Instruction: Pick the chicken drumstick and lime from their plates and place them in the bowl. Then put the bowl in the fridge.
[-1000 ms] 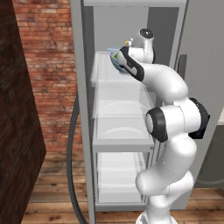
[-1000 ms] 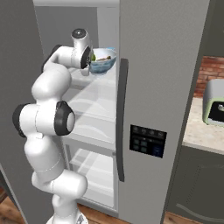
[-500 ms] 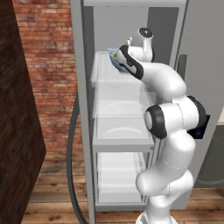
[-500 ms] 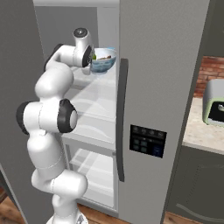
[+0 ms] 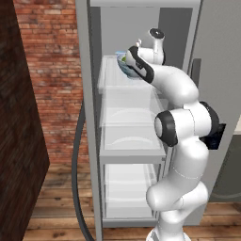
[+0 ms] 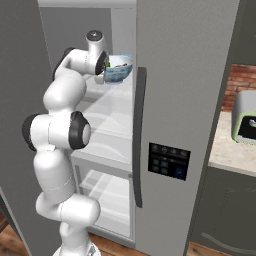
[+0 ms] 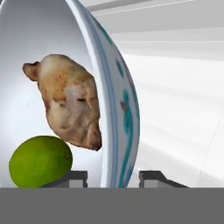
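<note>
The pale blue-white patterned bowl [image 7: 116, 100] stands on the top shelf inside the open grey fridge [image 5: 88, 122]. In it lie the brown chicken drumstick [image 7: 70, 105] and the green lime [image 7: 40, 161]. My gripper [image 7: 113, 177] straddles the bowl's rim, one dark fingertip inside and one outside, with a small gap on each side of the rim, so it is open. The base views show the bowl [image 6: 119, 69] high in the fridge with my hand [image 6: 102, 65] at its near side, and the bowl [image 5: 123, 63] peeks out past my wrist. The plates are out of view.
Below the bowl are translucent white shelves [image 5: 129, 141] and drawers [image 6: 107, 195]. The fridge's closed right door [image 6: 185, 100] with a dark handle and control panel is close beside my arm. A brick wall [image 5: 52, 70] is to the left, and a counter with an appliance [image 6: 245, 120] to the right.
The fingers have parted from the bowl's rim, letting it go. The arm and bowl have hardly moved.
</note>
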Controlling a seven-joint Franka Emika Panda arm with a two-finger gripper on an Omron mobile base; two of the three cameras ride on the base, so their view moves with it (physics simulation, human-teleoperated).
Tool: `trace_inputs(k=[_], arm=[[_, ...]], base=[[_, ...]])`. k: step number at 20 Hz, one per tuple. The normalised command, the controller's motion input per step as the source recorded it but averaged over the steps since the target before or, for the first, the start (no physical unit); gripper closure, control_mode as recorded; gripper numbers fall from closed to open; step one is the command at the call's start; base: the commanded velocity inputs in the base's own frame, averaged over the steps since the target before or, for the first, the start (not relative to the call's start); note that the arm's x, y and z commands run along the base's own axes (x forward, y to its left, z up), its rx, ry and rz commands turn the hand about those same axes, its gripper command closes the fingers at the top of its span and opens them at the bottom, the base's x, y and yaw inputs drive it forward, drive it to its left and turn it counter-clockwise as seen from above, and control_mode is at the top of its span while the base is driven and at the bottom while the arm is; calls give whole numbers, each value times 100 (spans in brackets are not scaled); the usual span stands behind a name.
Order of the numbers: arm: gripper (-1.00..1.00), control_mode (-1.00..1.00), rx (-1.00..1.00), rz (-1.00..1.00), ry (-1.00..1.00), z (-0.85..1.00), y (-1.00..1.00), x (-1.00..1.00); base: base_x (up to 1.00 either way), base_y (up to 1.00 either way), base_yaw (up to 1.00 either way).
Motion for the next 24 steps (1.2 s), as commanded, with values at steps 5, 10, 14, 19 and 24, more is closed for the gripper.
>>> trace_inputs(k=[5,10,14,19,24], arm=[[-100,-100,15,1,-1,3,-3,-18],[-100,-100,7,0,-1,4,0,-43],[-100,-100,0,1,-19,3,1,-57],[-100,-100,1,4,-21,22,0,-59],[-100,-100,2,5,-11,4,1,-74]], base=[[0,0,0],[0,0,0],[0,0,0],[0,0,0],[0,0,0]])
